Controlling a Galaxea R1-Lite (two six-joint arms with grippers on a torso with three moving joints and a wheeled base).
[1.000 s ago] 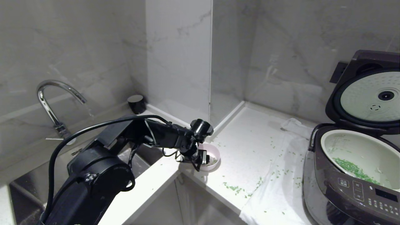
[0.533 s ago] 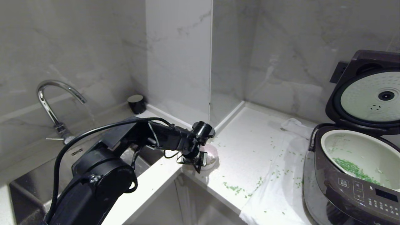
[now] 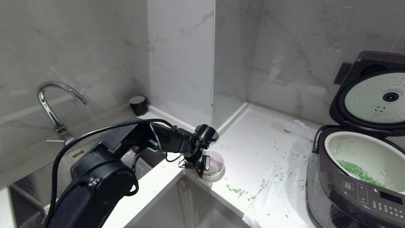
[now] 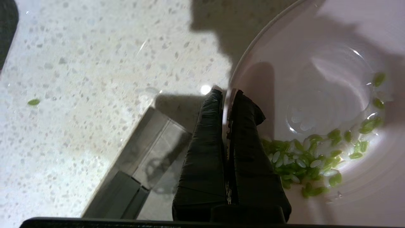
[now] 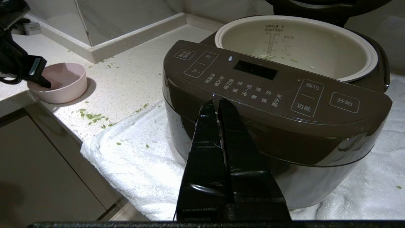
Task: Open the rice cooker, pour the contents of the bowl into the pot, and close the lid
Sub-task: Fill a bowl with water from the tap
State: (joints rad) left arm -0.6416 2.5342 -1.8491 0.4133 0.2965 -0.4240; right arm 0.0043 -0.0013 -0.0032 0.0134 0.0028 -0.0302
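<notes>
The pale pink bowl (image 3: 216, 165) sits at the counter's corner near the sink. My left gripper (image 3: 202, 167) is shut on its near rim, one finger inside and one outside (image 4: 226, 91). Green contents (image 4: 303, 158) lie in the bowl (image 4: 316, 72) beside the inner finger. The dark rice cooker (image 3: 348, 190) stands at the right with its lid (image 3: 373, 95) raised. Its white pot (image 3: 364, 152) holds more green bits (image 3: 357, 171). My right gripper (image 5: 217, 101) is shut and empty, parked in front of the cooker's (image 5: 272, 95) panel, out of the head view.
The cooker rests on a white towel (image 3: 278, 196). Green bits are scattered over towel and counter (image 3: 246, 148). A steel sink (image 3: 28, 196) with a tap (image 3: 50, 104) lies at the left. A small black cup (image 3: 138, 105) stands by the wall.
My left gripper's fingers have closed from wide open onto the bowl's rim. The bowl has shifted slightly toward the counter edge. The arm has hardly moved.
</notes>
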